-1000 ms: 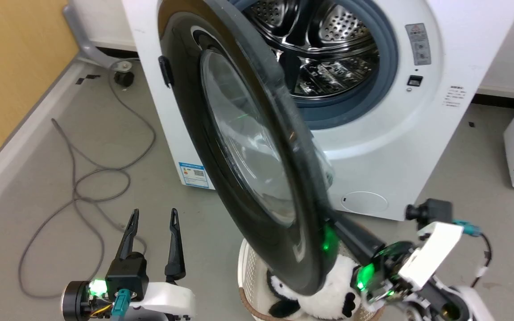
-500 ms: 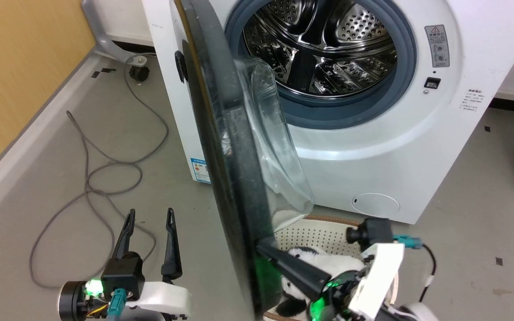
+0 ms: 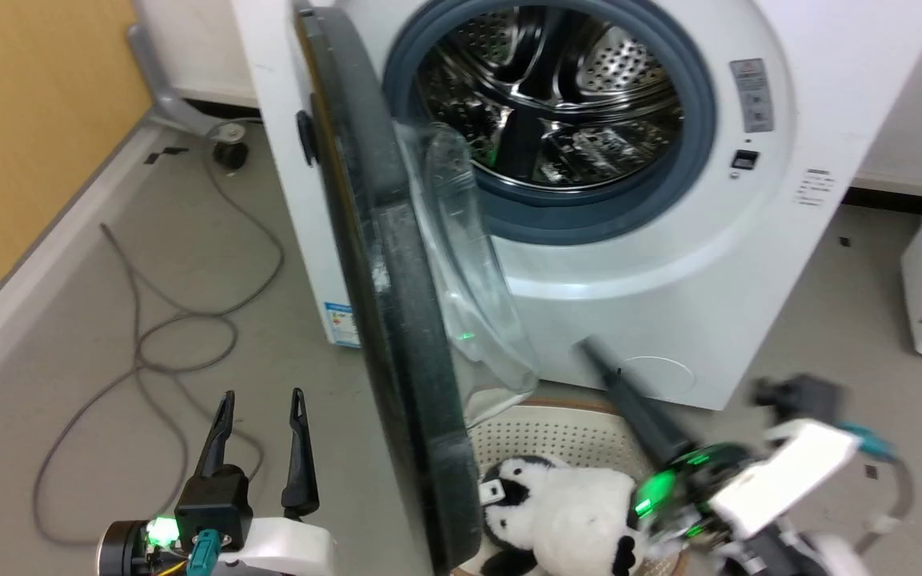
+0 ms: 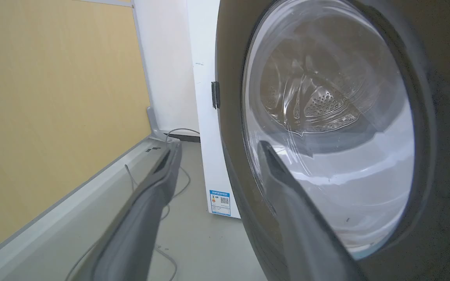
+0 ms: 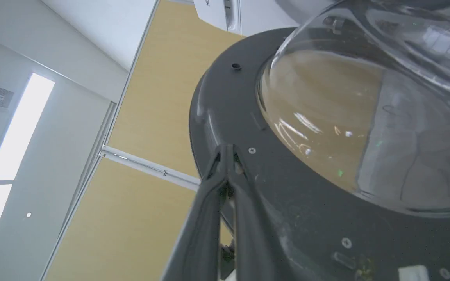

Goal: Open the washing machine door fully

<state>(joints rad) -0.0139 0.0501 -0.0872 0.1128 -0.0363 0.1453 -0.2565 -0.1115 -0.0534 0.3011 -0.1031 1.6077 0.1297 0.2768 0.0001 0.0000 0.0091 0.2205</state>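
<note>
When catalogued from the head view, the washing machine door (image 3: pixel 397 336) is found nearly edge-on, standing out from the left side of the white washing machine (image 3: pixel 749 264), with its clear glass bowl (image 3: pixel 469 280) bulging toward the machine. The steel drum opening (image 3: pixel 549 104), ringed in grey, is fully exposed to the right of the door.

- Left gripper (image 3: pixel 262 396): listed at the lower left over the grey floor, left of the door and apart from it. Its jaws are spread and nothing is held. In the left wrist view the gripper (image 4: pixel 219 145) is pointed at the door's (image 4: pixel 326 117) glossy black outer rim and glass.
- Right gripper (image 3: pixel 591 348): placed right of the glass bowl, in front of the machine's lower panel near the round service flap (image 3: pixel 657 374). In the right wrist view its tips (image 5: pixel 227 150) are pressed together with nothing between them, set against the edge of the door's dark grey inner face (image 5: pixel 307 218). Contact cannot be judged.
- White perforated basket (image 3: pixel 573 436): set on the floor below the door, with a black-and-white plush toy (image 3: pixel 565 512) inside.
</note>
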